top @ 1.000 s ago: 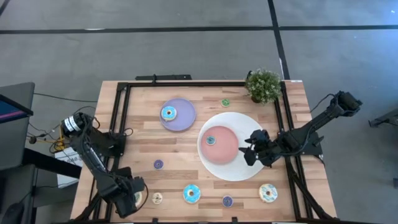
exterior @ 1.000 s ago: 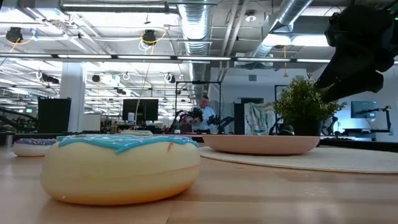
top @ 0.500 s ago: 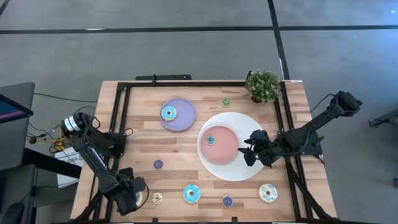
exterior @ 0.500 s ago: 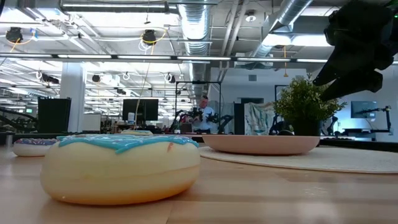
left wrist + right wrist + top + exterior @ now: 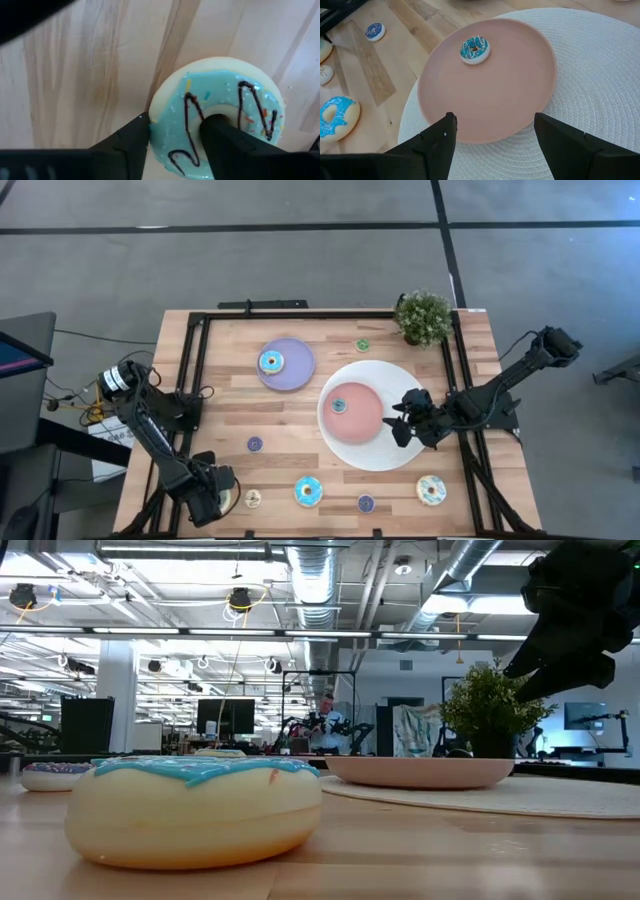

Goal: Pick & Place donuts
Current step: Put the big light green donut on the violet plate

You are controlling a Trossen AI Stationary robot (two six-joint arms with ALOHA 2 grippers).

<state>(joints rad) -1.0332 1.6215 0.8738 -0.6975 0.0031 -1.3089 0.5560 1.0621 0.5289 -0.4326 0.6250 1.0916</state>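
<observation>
My left gripper (image 5: 207, 500) (image 5: 175, 145) is at the table's near left corner, down over a large blue-iced donut (image 5: 220, 110) with dark drizzle; in the high view only its cream edge (image 5: 224, 498) shows. Other donuts lie flat: a blue one (image 5: 308, 491) (image 5: 195, 810), a cream sprinkled one (image 5: 431, 489), a mini cream one (image 5: 252, 498), purple minis (image 5: 365, 502) (image 5: 254, 444) and a green mini (image 5: 362, 345). One blue donut (image 5: 271, 362) sits on the lilac plate, and a mini blue one (image 5: 338, 405) (image 5: 475, 50) on the pink plate. My right gripper (image 5: 403, 425) (image 5: 492, 135) (image 5: 570, 630) hovers open above the white mat, beside the pink plate. My left gripper has the blue-iced donut by one side of its ring (image 5: 172, 125). One finger (image 5: 225, 140) stands in the hole and the other (image 5: 132, 142) against the outer edge. The fingers come from above, pointing down. The donut lies flat on the wood.
A round white woven mat (image 5: 400, 380) carries the pink plate (image 5: 365, 425) (image 5: 520, 100). The lilac plate (image 5: 295, 370) lies toward the far side, and a potted plant (image 5: 423, 317) (image 5: 490, 705) stands at the far right corner. A black frame (image 5: 195, 360) runs around the table's edges.
</observation>
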